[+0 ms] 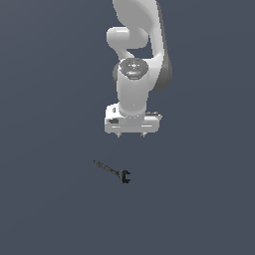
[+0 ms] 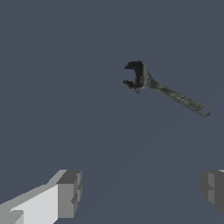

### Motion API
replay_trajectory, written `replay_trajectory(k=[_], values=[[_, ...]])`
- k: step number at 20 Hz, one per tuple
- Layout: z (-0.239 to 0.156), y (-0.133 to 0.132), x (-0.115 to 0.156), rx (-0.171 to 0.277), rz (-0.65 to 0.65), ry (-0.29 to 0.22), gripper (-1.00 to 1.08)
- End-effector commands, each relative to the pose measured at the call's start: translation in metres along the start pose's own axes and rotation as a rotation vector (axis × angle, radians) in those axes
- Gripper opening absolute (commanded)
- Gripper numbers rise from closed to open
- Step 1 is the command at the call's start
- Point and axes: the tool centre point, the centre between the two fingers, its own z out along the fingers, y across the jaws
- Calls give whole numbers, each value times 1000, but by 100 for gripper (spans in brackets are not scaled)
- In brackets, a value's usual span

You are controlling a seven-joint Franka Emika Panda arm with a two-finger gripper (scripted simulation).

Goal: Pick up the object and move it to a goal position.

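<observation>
A small dark-grey wrench (image 1: pixel 112 172) lies flat on the grey floor, its black C-shaped jaw toward the exterior view's right and its thin handle running up-left. In the wrist view the wrench (image 2: pixel 165 89) shows whole, apart from both fingers. My gripper (image 1: pixel 130 134) hangs above the floor, behind and slightly to the exterior view's right of the wrench, pointing down. It is open and empty. Its grey fingertips (image 2: pixel 70 192) stand wide apart in the wrist view, with only floor between them.
The white arm (image 1: pixel 137 55) rises behind the gripper to the top of the exterior view. The plain dark grey floor (image 1: pixel 50 199) spreads all around the wrench.
</observation>
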Motion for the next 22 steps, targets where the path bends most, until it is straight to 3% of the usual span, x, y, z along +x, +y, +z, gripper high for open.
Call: replay_trajectory(k=[1,22], values=[[0,0,0,0,0,0,100],[1,-4,0,-18,-106,-12,100]])
